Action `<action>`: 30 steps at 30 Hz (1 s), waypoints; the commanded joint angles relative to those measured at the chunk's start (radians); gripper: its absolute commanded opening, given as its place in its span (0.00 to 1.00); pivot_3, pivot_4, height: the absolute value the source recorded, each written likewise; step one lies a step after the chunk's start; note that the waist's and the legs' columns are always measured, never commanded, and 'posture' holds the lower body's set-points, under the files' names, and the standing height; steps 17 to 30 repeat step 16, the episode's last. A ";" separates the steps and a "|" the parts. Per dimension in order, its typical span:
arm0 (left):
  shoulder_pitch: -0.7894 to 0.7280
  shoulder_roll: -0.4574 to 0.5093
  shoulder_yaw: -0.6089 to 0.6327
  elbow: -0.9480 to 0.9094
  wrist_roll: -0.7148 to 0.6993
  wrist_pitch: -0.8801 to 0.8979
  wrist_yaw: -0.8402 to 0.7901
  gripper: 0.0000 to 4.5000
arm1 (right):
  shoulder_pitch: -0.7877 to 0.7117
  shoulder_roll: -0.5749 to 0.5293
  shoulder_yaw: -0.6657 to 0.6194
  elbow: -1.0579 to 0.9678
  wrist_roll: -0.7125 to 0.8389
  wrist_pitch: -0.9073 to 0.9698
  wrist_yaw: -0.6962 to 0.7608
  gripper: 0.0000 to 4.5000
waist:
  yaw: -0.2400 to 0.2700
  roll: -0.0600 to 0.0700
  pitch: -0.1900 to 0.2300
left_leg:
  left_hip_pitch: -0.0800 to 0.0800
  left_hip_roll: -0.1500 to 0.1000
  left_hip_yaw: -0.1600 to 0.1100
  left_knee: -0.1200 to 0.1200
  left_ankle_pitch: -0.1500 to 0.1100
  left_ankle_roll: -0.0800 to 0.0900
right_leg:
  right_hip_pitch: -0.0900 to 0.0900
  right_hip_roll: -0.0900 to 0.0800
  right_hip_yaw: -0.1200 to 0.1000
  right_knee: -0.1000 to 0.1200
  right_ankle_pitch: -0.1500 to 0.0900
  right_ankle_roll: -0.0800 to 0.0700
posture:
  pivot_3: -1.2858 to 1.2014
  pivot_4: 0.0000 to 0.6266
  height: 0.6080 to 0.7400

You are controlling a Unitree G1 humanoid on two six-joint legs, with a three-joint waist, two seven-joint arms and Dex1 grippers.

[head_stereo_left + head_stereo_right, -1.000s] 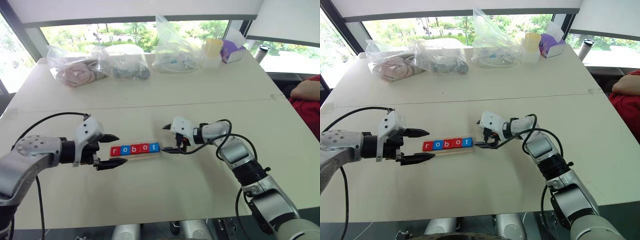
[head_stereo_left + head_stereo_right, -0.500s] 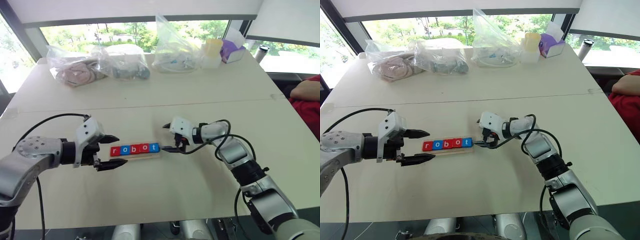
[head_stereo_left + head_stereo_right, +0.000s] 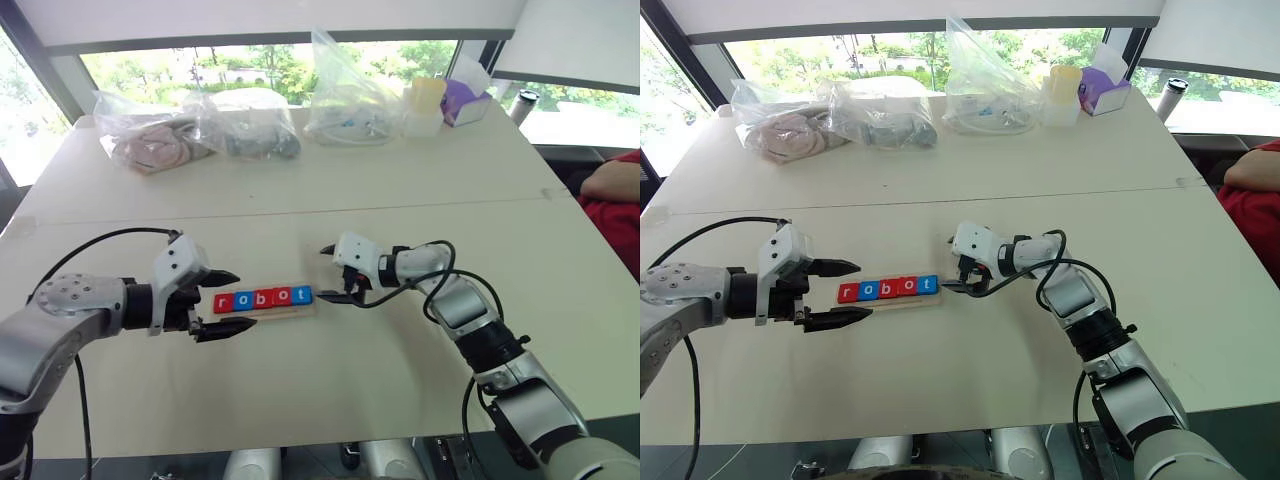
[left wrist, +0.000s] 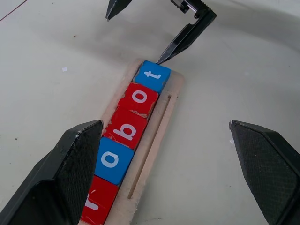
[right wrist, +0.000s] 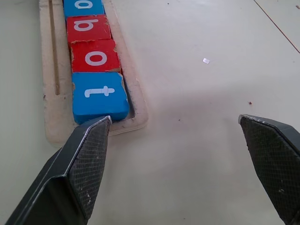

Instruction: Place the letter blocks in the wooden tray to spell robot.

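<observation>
From the head camera's left eye, the five letter blocks (image 3: 262, 298) sit in a row in the wooden tray (image 3: 268, 312) mid-tabletop (image 3: 330, 190), reading r-o-b-o-t from left to right. The left tool (image 3: 224, 303) hangs just off the tray's left end, fingers spread wide, holding nothing. The right tool (image 3: 327, 273) is at the tray's right end, also wide open and empty, its lower fingertip right next to the blue t. Along the far edge there are some plastic bags (image 3: 200, 125), and a person's red sleeve (image 3: 612, 215) pokes in at the right.

Right eye, same deal: blocks lined up in the tray, a tool at each end.

Left wrist camera: looking along the row, red r, blue o, red b, red o, blue t (image 4: 152, 75), with the other arm's fingertip at the t's corner; can't tell if it touches.

Right wrist camera: the t is nearest, seated at the tray's end, own fingers (image 5: 84, 159) far apart.
</observation>
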 commanded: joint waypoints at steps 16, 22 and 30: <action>0.320 0.016 0.340 0.013 0.013 -0.031 -0.030 1.00 | 0.293 -0.280 -0.309 -0.622 0.386 0.534 0.092 0.99 | 0.003 0.000 0.000 | 0.000 0.000 -0.001 -0.001 0.000 0.000 | 0.000 -0.002 0.000 -0.001 -0.003 -0.002 | 0.52 0.24 1.00; 0.320 0.016 0.340 0.013 0.013 -0.031 -0.030 1.00 | 0.293 -0.280 -0.309 -0.622 0.386 0.534 0.092 0.99 | 0.003 0.000 0.000 | 0.000 0.000 -0.001 -0.001 0.000 0.000 | 0.000 -0.002 0.000 -0.001 -0.003 -0.002 | 0.52 0.24 1.00; 0.320 0.016 0.340 0.013 0.013 -0.031 -0.030 1.00 | 0.293 -0.280 -0.309 -0.622 0.386 0.534 0.092 0.99 | 0.003 0.000 0.000 | 0.000 0.000 -0.001 -0.001 0.000 0.000 | 0.000 -0.002 0.000 -0.001 -0.003 -0.002 | 0.52 0.24 1.00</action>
